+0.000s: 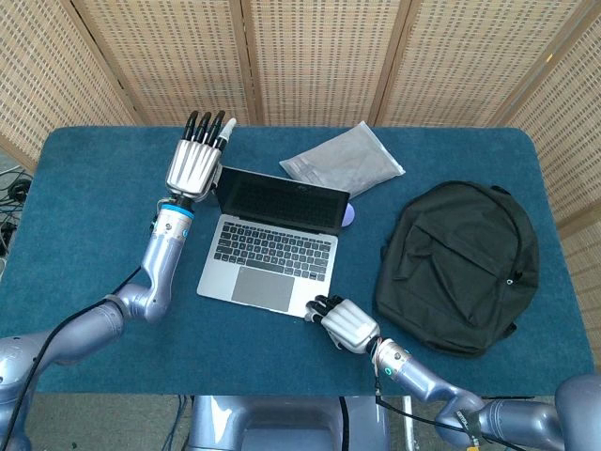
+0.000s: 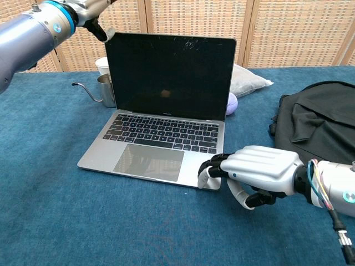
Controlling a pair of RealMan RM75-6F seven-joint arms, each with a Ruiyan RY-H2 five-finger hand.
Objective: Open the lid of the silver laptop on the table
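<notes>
The silver laptop [image 1: 272,242] stands open in the middle of the blue table, its dark screen [image 2: 169,72] nearly upright and the keyboard showing. My left hand [image 1: 195,162] is at the lid's upper left corner with its fingers stretched out flat. Its thumb [image 2: 104,34] touches that corner, and the rest of the hand is cut off at the top of the chest view. My right hand [image 1: 346,324] is at the base's front right corner. There its curled fingers [image 2: 213,162] lie on the corner, and its thumb is clear of the laptop.
A black backpack [image 1: 460,263] lies right of the laptop, close to my right hand. A grey pouch [image 1: 343,162] and a small purple object [image 2: 232,103] sit behind the lid. A metal pot with a thin spout [image 2: 104,90] and a white cup stand behind the left corner.
</notes>
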